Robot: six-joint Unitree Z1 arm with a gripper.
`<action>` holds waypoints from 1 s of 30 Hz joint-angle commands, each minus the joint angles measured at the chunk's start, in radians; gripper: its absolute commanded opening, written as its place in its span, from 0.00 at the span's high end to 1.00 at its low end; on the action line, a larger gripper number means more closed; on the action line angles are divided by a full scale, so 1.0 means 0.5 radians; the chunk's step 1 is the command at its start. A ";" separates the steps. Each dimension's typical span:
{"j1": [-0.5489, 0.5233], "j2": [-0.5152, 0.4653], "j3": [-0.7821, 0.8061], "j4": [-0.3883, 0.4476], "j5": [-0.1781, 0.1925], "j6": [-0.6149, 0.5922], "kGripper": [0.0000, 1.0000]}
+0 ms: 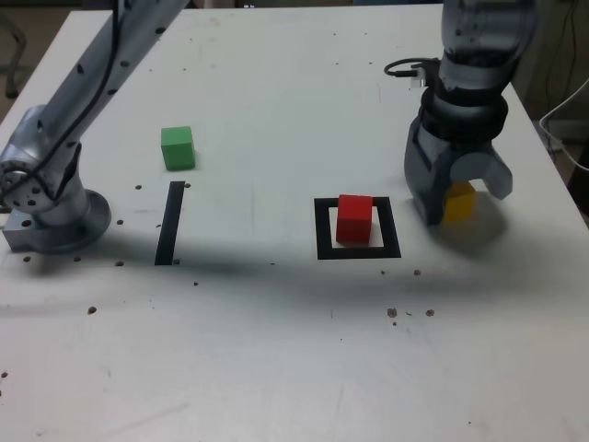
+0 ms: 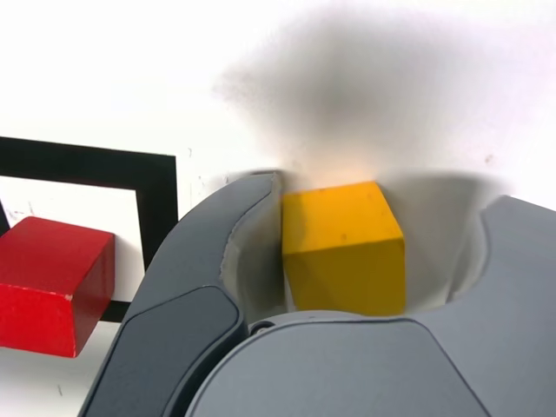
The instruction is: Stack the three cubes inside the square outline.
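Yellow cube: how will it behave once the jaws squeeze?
The yellow cube looks rigid, so probably no give. Flat faces suggest it won't roll, though it may slide or twist square, as one finger sits nearer than the other.

One cube (image 1: 354, 220) sits in the square outline (image 1: 389, 227), between two other cubes (image 1: 179, 148) (image 1: 458, 203).

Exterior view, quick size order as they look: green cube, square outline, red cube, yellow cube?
1. Square outline
2. Red cube and green cube: too alike to rank
Yellow cube: partly hidden, so unranked
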State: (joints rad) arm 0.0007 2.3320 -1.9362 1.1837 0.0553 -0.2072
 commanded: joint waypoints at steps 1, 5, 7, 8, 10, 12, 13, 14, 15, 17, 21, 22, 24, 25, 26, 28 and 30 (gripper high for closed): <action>0.011 0.011 -0.003 -0.006 0.018 -0.009 0.46; 0.017 0.010 -0.005 -0.003 0.030 -0.028 0.59; 0.017 0.008 -0.004 -0.003 0.031 -0.047 0.65; 0.017 0.007 -0.003 -0.005 0.031 -0.058 0.68; 0.017 0.002 -0.001 -0.011 0.031 -0.076 0.75; 0.017 -0.004 0.002 -0.016 0.031 -0.088 0.81; 0.017 -0.007 0.003 -0.019 0.031 -0.090 0.82; 0.017 -0.011 0.005 -0.021 0.031 -0.089 0.84; 0.017 -0.016 0.006 -0.022 0.031 -0.087 0.85; 0.017 -0.030 0.010 -0.024 0.032 -0.082 0.86; 0.015 -0.089 0.022 -0.009 0.041 -0.063 0.89; 0.014 -0.113 0.028 0.006 0.046 -0.055 0.90; 0.011 -0.175 0.047 0.049 0.062 -0.027 0.90; 0.008 -0.227 0.069 0.087 0.078 -0.003 0.90; 0.004 -0.270 0.092 0.115 0.090 0.020 0.90; -0.007 -0.360 0.152 0.165 0.114 0.071 0.89; -0.023 -0.452 0.225 0.207 0.132 0.123 0.89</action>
State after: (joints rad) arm -0.0030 2.1467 -1.8500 1.2728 0.1136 -0.1652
